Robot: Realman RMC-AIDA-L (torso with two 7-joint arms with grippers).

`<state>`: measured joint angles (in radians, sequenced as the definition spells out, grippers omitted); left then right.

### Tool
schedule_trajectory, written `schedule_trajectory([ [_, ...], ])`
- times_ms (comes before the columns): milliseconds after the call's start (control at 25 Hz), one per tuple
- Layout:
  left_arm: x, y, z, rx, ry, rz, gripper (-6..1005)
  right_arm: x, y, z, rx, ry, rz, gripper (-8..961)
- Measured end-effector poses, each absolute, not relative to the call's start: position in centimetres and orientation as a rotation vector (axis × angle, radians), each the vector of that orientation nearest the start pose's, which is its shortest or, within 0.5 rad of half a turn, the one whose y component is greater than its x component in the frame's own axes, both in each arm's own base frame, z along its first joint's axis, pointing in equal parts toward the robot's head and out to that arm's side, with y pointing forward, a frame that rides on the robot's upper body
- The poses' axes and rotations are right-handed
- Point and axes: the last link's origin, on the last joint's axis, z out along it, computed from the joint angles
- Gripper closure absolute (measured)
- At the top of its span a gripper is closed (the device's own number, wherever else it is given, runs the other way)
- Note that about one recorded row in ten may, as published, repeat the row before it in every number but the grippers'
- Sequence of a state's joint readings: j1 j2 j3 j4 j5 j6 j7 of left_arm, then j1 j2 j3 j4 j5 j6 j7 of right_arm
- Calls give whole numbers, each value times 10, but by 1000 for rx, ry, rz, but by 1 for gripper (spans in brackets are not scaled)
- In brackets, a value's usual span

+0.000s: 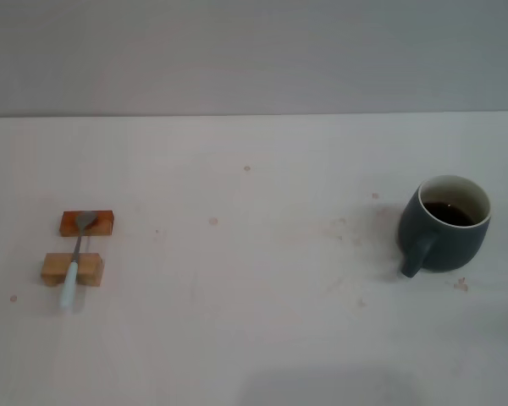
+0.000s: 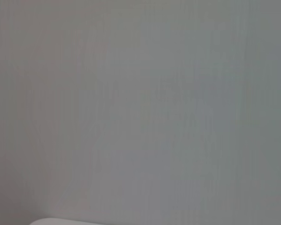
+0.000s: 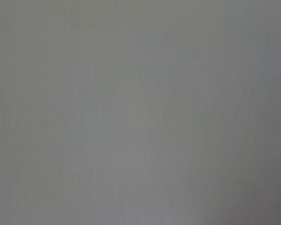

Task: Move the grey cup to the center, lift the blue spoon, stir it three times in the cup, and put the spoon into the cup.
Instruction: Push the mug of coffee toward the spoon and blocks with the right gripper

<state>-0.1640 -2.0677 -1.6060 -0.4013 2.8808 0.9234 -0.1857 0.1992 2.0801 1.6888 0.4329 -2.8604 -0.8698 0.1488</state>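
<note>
Head view: grey cup (image 1: 445, 225) upright at worktop (image 1: 254, 321) right side, handle toward near edge, dark liquid inside. Blue spoon (image 1: 74, 262) far left, bridging two wooden blocks (image 1: 73, 269), well apart from cup; broad bare stretch between. No pincer visible; state unknown.
Left wrist view: blank grey surface.
Right wrist view: blank grey surface.

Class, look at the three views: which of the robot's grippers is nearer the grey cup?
Neither can be judged: no gripper shows in any view. The grey cup stands on the robot's right side of the table; both wrist views show only blank grey.
</note>
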Motion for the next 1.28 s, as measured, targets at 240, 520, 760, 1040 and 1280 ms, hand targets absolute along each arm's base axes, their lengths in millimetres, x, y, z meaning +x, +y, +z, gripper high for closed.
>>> schedule_trajectory([
  [240, -403, 286, 40, -1317, -733, -527, 215, 401, 304, 48, -1260, 745, 517, 256],
  [520, -402, 284, 42, -1307, -730, -558, 215, 398, 305, 43, -1295, 719, 512, 532],
  [760, -402, 282, 39, -1316, -741, -561, 215, 397, 308, 41, -1305, 715, 510, 771],
  [1040, -402, 280, 34, -1336, -747, -557, 215, 389, 314, 28, -1370, 714, 514, 954],
  [1280, -401, 277, 36, -1330, -735, -569, 215, 383, 315, 18, -1412, 721, 526, 954],
])
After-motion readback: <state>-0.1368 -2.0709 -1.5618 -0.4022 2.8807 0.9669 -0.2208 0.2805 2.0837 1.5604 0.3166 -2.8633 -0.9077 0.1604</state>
